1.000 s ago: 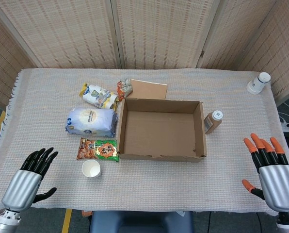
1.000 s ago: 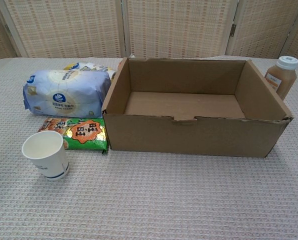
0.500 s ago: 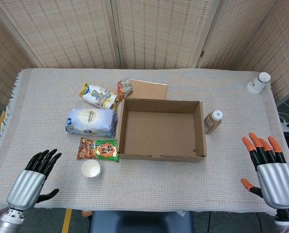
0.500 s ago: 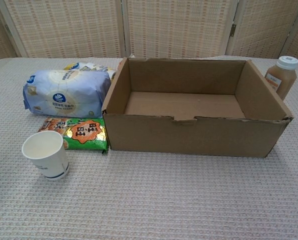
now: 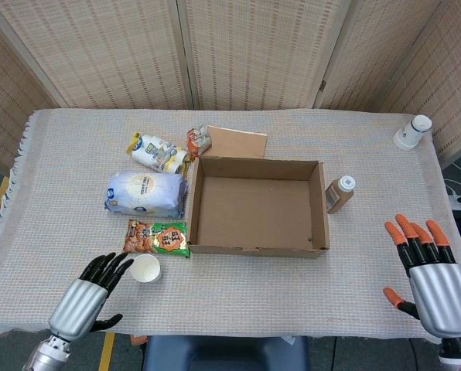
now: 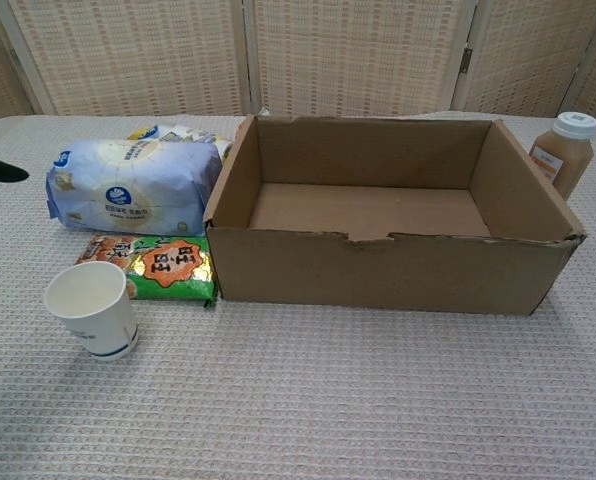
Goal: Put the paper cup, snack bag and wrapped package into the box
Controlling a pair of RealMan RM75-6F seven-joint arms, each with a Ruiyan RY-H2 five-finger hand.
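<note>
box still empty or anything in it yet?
Empty. The box shows bare cardboard floor in both views; paper cup, snack bag and wrapped package all sit on the table left of it.

You can read little here. Wrapped package [image 6: 128,186]: round blue emblem and a line of small print beneath it, too small to make out. Snack bag [image 6: 154,266]: large characters on an orange panel, not legible to you. Bottle [image 6: 563,152]: pale label, print unreadable. Paper cup [image 6: 91,309]: dark band only.
</note>
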